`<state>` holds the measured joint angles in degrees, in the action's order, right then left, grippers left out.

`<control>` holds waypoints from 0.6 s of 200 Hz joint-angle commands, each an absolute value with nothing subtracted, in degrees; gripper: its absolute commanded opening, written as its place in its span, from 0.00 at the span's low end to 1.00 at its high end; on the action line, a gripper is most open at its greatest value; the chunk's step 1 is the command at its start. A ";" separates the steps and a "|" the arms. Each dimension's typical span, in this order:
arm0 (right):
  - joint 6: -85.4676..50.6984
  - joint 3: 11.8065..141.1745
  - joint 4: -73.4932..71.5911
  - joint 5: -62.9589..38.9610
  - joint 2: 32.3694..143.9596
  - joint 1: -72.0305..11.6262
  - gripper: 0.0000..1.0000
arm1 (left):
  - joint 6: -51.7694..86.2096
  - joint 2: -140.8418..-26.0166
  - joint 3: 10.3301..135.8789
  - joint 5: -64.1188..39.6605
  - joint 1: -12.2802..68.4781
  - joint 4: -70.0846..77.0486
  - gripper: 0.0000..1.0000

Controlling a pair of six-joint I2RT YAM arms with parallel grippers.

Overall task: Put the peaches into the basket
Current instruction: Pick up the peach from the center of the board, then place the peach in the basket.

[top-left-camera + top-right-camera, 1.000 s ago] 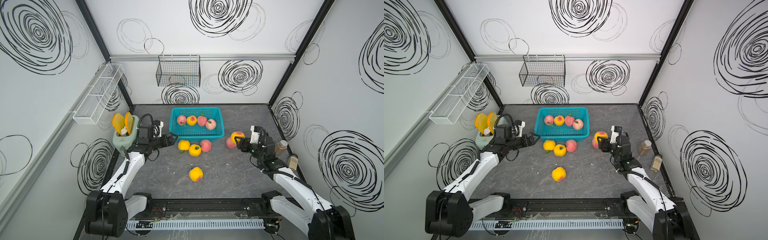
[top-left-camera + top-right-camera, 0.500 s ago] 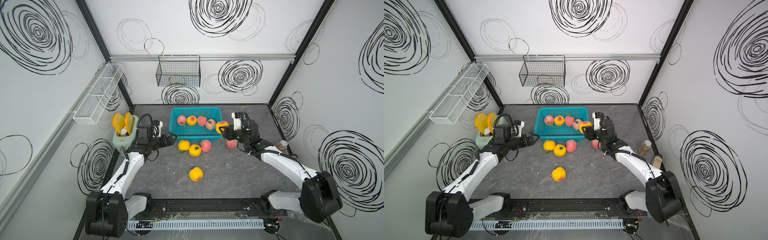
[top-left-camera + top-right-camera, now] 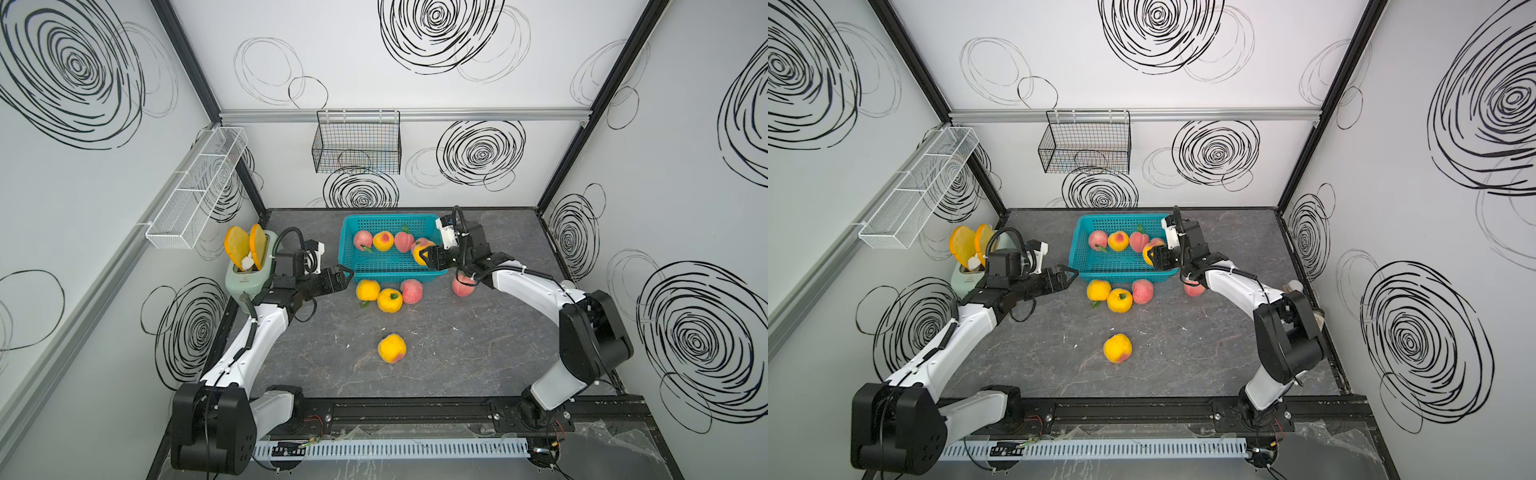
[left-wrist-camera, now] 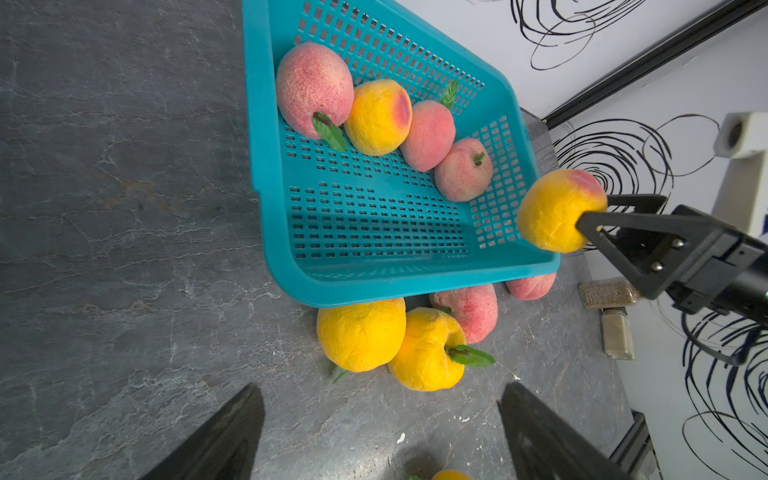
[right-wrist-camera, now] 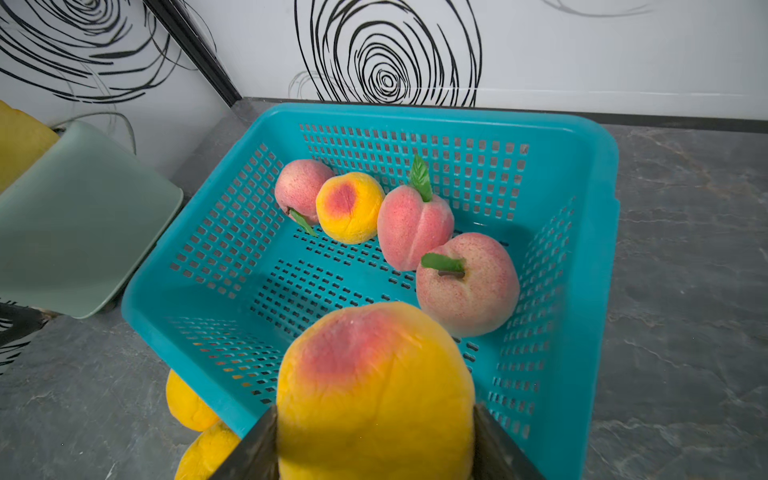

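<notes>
- Dark, stone-patterned counter (image 3: 478, 332) is enclosed by white walls marked with black swirls. The turquoise basket (image 3: 343, 245) is set toward 12 o'clock of it in both top views.
- Over the last second the right claw (image 3: 429, 257) has been swung from the counter at 3 o'clock of the basket to above the basket's 3 o'clock rim.
- A yellow-orange peach (image 5: 374, 395) is clenched between its jaws, held clear above the lattice floor and not yet let go.
- Along the basket's far side four peaches (image 3: 382, 241) are already lined up.
- The left claw (image 3: 347, 279) is spread wide and empty, parked just at 8 o'clock of the basket. It has not been moved in that time.
- Left on the counter are a cluster of three (image 3: 390, 300) just at 6 o'clock of the basket, a pink one (image 3: 463, 286) at 4 o'clock under the right arm, and a lone yellow one (image 3: 392, 348) further toward 6 o'clock.
- The carry is judged nearly done. A release here would bring the basket to five, with five left to fetch.
</notes>
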<state>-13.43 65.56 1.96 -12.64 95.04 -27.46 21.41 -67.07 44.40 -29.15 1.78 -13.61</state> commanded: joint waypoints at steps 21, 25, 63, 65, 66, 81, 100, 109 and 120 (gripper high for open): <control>-9.93 71.28 7.12 -10.66 100.54 -28.74 0.68 | 20.54 -66.39 44.21 -30.18 0.66 -12.92 0.93; -9.66 71.54 7.44 -10.45 101.07 -28.82 0.68 | 20.54 -66.41 44.25 -30.25 0.54 -12.79 0.93; -8.65 72.64 8.74 -8.90 103.48 -29.11 0.68 | 20.64 -66.61 44.18 -30.91 -0.09 -12.66 0.93; -8.69 72.63 8.71 -8.88 103.52 -29.12 0.68 | 20.65 -66.62 44.13 -30.93 -0.09 -12.66 0.93; -8.61 72.66 8.71 -8.88 103.57 -29.15 0.68 | 20.65 -66.62 44.13 -30.93 -0.13 -12.66 0.93; -8.28 73.01 9.23 -8.62 104.18 -29.26 0.68 | 20.59 -66.72 44.21 -31.07 -0.26 -12.60 0.93; -7.55 73.38 9.96 -7.33 105.01 -29.58 0.69 | 20.60 -66.74 44.26 -31.11 -0.43 -12.53 0.92; -7.03 73.58 10.40 -6.38 105.35 -29.83 0.69 | 20.65 -66.81 44.21 -31.09 -0.44 -12.58 0.92; -6.61 73.69 10.94 -5.33 105.74 -30.04 0.69 | 20.78 -66.81 44.17 -31.11 -0.44 -12.48 0.92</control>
<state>-8.82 71.81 7.77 -8.25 104.42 -29.28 21.41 -67.07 44.40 -30.06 0.25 -13.61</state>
